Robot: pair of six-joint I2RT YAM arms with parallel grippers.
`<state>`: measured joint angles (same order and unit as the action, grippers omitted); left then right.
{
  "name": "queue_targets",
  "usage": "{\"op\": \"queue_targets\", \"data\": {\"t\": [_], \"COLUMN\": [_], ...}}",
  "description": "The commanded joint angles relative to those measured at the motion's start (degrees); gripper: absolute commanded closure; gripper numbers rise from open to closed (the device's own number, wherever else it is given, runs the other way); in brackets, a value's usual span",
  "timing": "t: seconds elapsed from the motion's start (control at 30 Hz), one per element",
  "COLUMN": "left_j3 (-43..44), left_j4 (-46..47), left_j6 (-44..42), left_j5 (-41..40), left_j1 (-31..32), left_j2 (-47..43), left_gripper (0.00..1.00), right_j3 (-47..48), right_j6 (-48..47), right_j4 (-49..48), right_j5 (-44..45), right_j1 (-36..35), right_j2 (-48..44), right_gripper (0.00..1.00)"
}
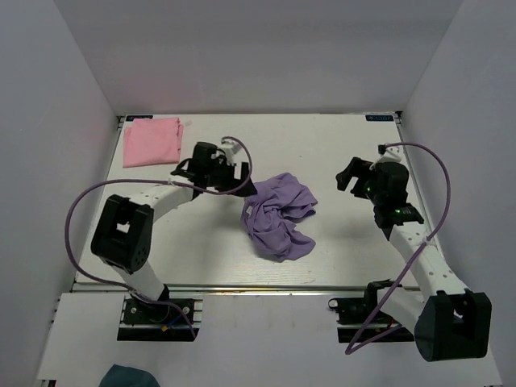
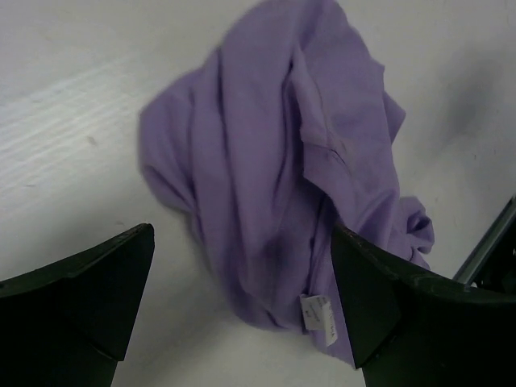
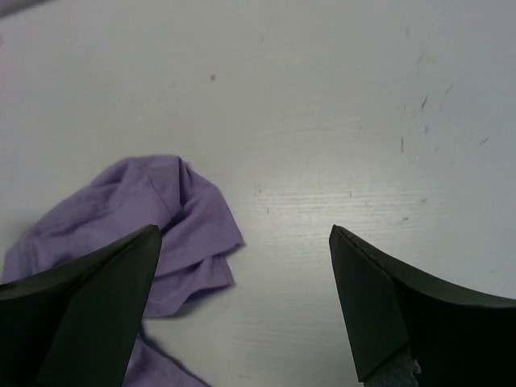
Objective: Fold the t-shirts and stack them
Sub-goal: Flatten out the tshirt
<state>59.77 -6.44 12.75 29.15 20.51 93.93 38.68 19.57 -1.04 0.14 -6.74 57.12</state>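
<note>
The lavender-purple t-shirt (image 1: 278, 216) lies crumpled in the middle of the table, its small white neck label (image 2: 319, 318) showing at its left edge. The light pink t-shirt (image 1: 151, 141) lies folded flat at the far left corner. My left gripper (image 1: 239, 179) is open and empty just left of the purple shirt; in its wrist view the shirt (image 2: 282, 169) fills the space between and beyond the fingers. My right gripper (image 1: 348, 176) is open and empty to the right of the purple shirt, which shows at the lower left of its wrist view (image 3: 153, 218).
The white table (image 1: 339, 145) is walled by white panels at the back and both sides. A metal rail (image 1: 258, 288) runs along the near edge by the arm bases. Purple cables loop from both arms.
</note>
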Motion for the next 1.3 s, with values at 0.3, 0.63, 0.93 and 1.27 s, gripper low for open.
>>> {"op": "queue_targets", "data": {"t": [0.3,0.63,0.93,1.27], "left_j3": [1.67,4.39,4.92,4.92], "left_j4": [-2.0,-5.52,-6.75,-7.8], "left_j6": [1.4,1.4,0.34,-0.36], "left_j5": [-1.54,-11.64,-12.28,-11.74], "left_j1": [10.68,11.83,11.83,11.83], "left_j2": [4.68,-1.9,-5.78,-6.3], "left_gripper": [0.63,1.0,1.0,0.95], "right_j3": [1.31,4.91,9.84,13.97], "right_j6": [-0.67,-2.78,-2.35,-0.68], "right_j4": [4.99,4.64,5.61,2.71], "right_j5": [-13.41,-12.37,-8.58,-6.12], "right_j1": [-1.6,-7.49,-13.2,-18.04], "right_j2": [14.84,22.06,30.76,38.14], "right_gripper": [0.1,0.1,0.15,0.34]}}
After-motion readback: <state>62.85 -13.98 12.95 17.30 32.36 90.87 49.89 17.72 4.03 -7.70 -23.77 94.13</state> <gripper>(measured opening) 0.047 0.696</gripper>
